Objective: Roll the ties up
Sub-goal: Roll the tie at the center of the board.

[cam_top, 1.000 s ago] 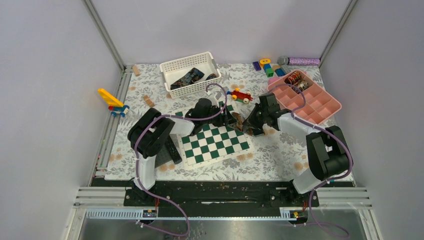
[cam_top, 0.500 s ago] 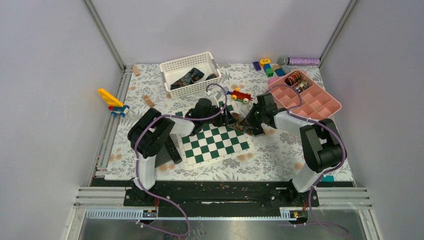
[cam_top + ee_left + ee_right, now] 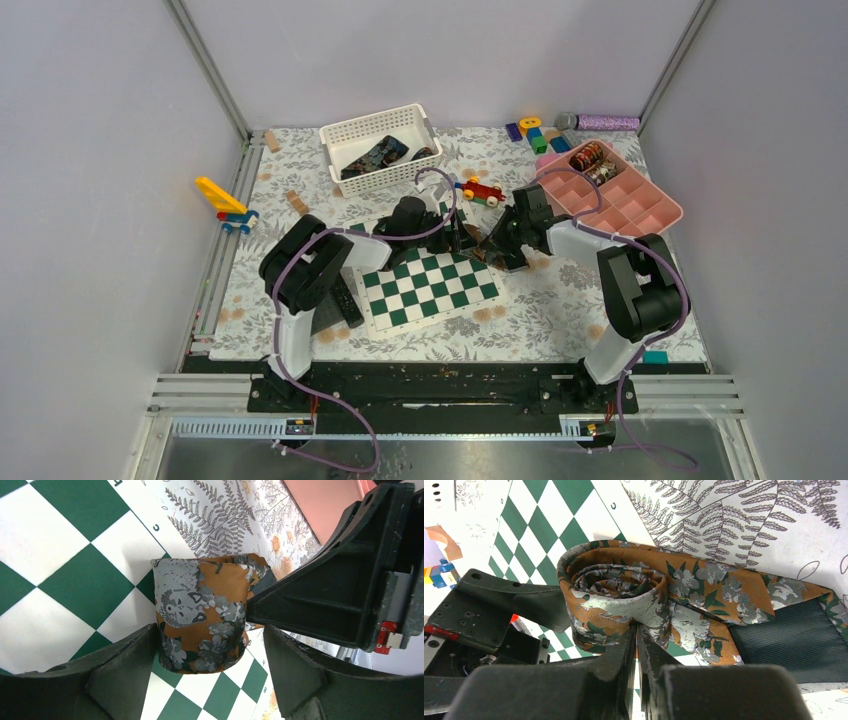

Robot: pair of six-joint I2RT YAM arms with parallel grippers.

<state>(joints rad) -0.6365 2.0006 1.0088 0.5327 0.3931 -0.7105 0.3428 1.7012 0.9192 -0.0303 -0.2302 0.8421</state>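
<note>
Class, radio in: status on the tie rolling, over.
Left gripper open around the tie. Right gripper shut on its outer wrap. Part-rolled on the chessboard edge, tail flat. Grippers close together.

Tie (image 3: 684,595): orange w/ grey floral.

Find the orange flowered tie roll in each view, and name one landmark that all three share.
Top: the tie is a small brown patch at the middle of the right edge of the chessboard.
Left wrist: the tie fills the centre, side on, at the chessboard edge.
Right wrist: the tie sits centre left, coil showing, loose end trailing right.
Shared landmark: the green and white chessboard.
</note>
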